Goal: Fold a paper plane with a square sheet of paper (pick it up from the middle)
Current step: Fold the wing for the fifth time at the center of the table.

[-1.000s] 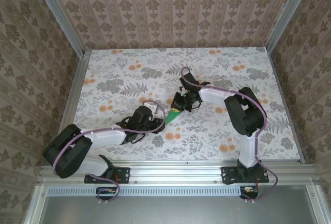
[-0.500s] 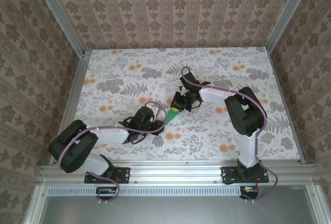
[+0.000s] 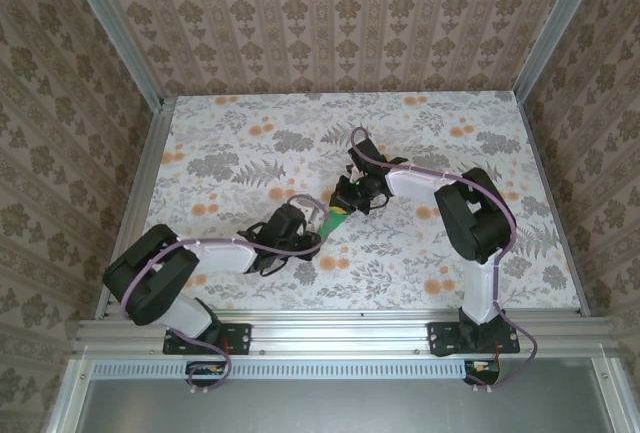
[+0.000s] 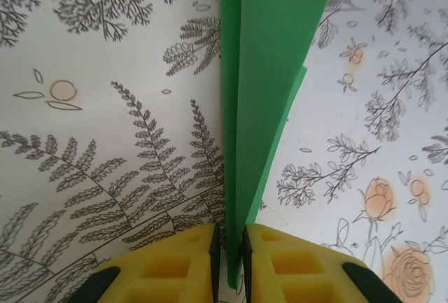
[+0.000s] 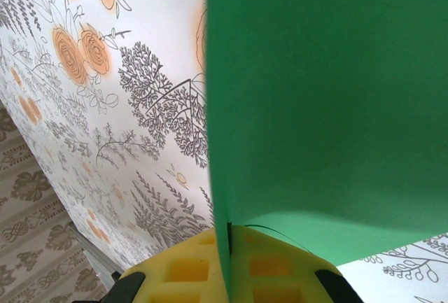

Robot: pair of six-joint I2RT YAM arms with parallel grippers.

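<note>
creasing the plane (image 3: 338,215): right gripper (image 5: 229,236) clamped on it, left gripper (image 4: 229,240) narrowly astride its tip, pinch i cannot tell; next, squeeze and run along the fold.

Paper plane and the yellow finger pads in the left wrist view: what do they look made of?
The paper plane looks like thin matte green paper, judging by its sharp straight creases and thin layered edges. The pads are a yellow moulded material with a dull finish and recessed pockets, probably soft plastic or rubber; the look alone can't settle which.
</note>
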